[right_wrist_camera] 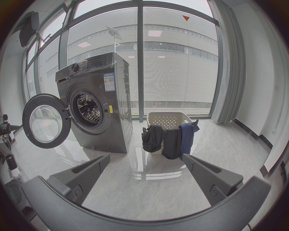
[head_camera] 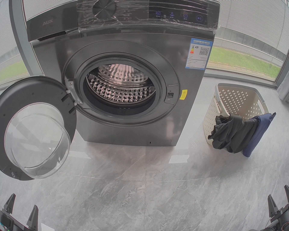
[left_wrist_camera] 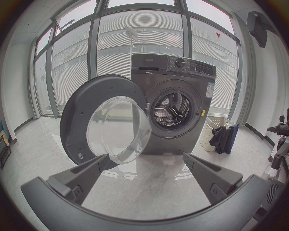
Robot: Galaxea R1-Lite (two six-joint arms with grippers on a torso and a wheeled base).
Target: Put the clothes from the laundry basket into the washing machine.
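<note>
- Starting with the head view: the left gripper (head_camera: pixel 22 204) sits low at the near left edge with its fingers spread and nothing between them. The right gripper (head_camera: pixel 278 194) is at the near right edge, likewise spread and holding nothing.
- The laundry basket (head_camera: pixel 237 96) stands on the floor (head_camera: pixel 144 186) just right of the washing machine (head_camera: pixel 135 132), well apart from both grippers and nearer the right one. Dark clothes (head_camera: pixel 231 132) and a blue garment (head_camera: pixel 259 132) hang over its near rim.
- The door (head_camera: pixel 33 90) is swung fully open to the left, and the drum (head_camera: pixel 120 87) has no clothes in it.
- Print: a blue-and-white label (head_camera: pixel 198 53) is at the machine's upper right front and a small yellow sticker (head_camera: pixel 183 94) is beside the door opening. The control panel (head_camera: pixel 180 13) carries lit icons under plastic wrap, and a logo sits at the upper left.
- Left wrist view: the left gripper (left_wrist_camera: pixel 145 158) has its jaws wide apart. The door is near and ahead, with the laundry basket (left_wrist_camera: pixel 210 132) and its clothes far beyond on the machine's other side.
- Right wrist view: the right gripper (right_wrist_camera: pixel 146 159) has its jaws wide apart over bare floor. The laundry basket (right_wrist_camera: pixel 168 120) is ahead and apart from the fingertips. The dark clothes (right_wrist_camera: pixel 162 138) and blue garment (right_wrist_camera: pixel 187 135) hang down its facing side. The label print is too small to make out.
</note>
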